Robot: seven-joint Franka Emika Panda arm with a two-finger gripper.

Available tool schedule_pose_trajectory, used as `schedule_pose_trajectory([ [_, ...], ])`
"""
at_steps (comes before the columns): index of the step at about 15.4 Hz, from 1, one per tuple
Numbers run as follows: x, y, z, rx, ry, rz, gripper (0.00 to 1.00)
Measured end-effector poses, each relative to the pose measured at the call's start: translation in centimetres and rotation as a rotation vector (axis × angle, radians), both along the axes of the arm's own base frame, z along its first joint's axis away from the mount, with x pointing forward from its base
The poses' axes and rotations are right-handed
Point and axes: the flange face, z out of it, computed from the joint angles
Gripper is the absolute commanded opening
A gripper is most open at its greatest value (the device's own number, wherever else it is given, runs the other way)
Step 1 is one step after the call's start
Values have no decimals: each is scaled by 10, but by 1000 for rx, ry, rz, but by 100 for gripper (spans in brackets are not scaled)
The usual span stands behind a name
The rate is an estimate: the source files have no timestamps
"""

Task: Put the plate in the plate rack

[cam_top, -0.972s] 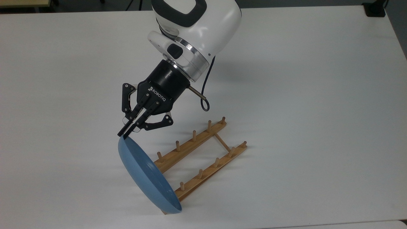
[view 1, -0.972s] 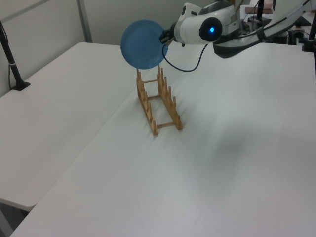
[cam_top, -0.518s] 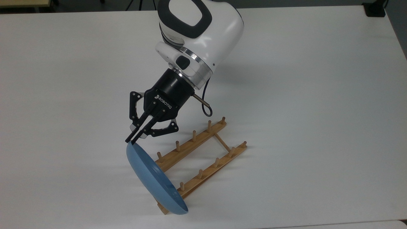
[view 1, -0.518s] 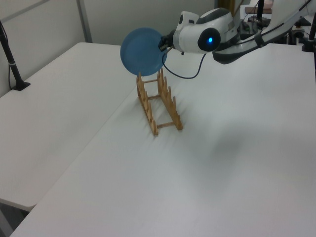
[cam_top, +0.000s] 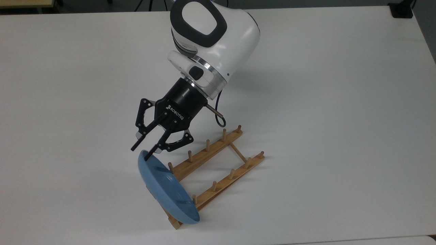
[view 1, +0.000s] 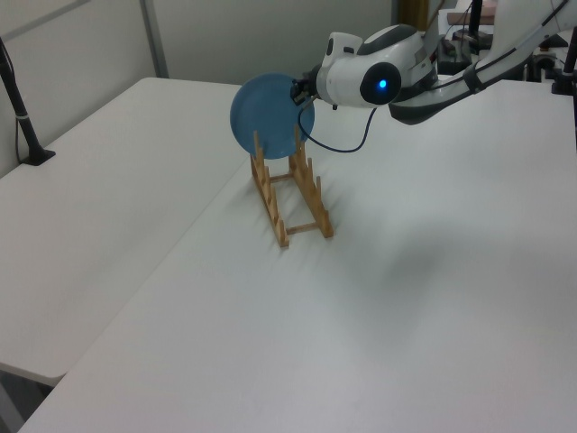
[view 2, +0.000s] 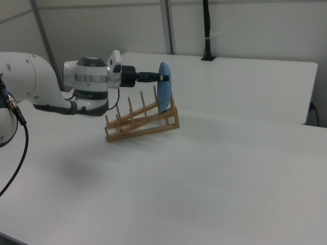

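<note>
Since a second ago I see the plate (cam_top: 167, 188) has dropped into the end slot of the plate rack (cam_top: 218, 170), and the fingers have parted. The right view shows the plate (view 2: 164, 94) standing nearly upright between pegs; the top view shows the gripper (cam_top: 141, 153) spread, one fingertip still at the rim.

You see one round glossy light-blue plate (cam_top: 167, 190), one long light-brown wooden plate rack (cam_top: 218, 172) with two rails, one white table (cam_top: 340, 102) and one black two-finger gripper (cam_top: 142, 152).
</note>
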Motion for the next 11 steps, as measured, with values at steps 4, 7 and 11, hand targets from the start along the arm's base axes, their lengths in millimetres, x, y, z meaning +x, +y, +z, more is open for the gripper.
schedule_pose_trajectory([
  [4,0,-2,7,2,-16,-16,100],
  [7,-3,-2,39,96,-57,-53,100],
  [11,-18,9,95,312,3,-93,100],
])
